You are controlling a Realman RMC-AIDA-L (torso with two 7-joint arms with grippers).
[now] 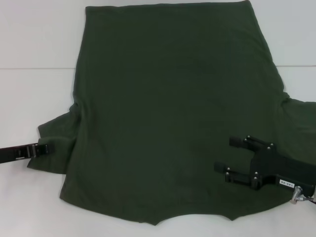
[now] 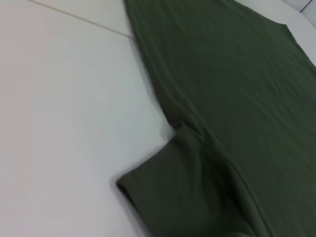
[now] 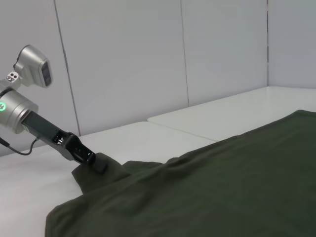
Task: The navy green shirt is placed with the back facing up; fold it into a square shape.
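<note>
The navy green shirt lies spread flat, plain side up, over the white table, and it dwarfs both grippers.

The left gripper reaches in low from the table's left side and sits at the outer edge of the shirt's left sleeve. Its fingers are closing on the sleeve cloth; the right wrist view shows the same gripper from across the table, its dark tip buried in a small raised bunch of fabric, so the sleeve edge is lifted slightly off the table there. Beyond that tip, toward the shirt's middle, the cloth rumples into soft folds near the armpit seam and then lies smooth. The left wrist view shows the sleeve and the long side of the shirt running away from it, with bare table beside the hem.

The right gripper hangs over the right lower part of the shirt, near the right sleeve. Its two black fingers are spread apart and point toward the shirt's middle, with green cloth showing between them. Whether its fingertips touch the fabric or hover just above it is hard to judge from the head view. Just behind that gripper, toward its wrist, the right sleeve spreads to the table's edge.
</note>
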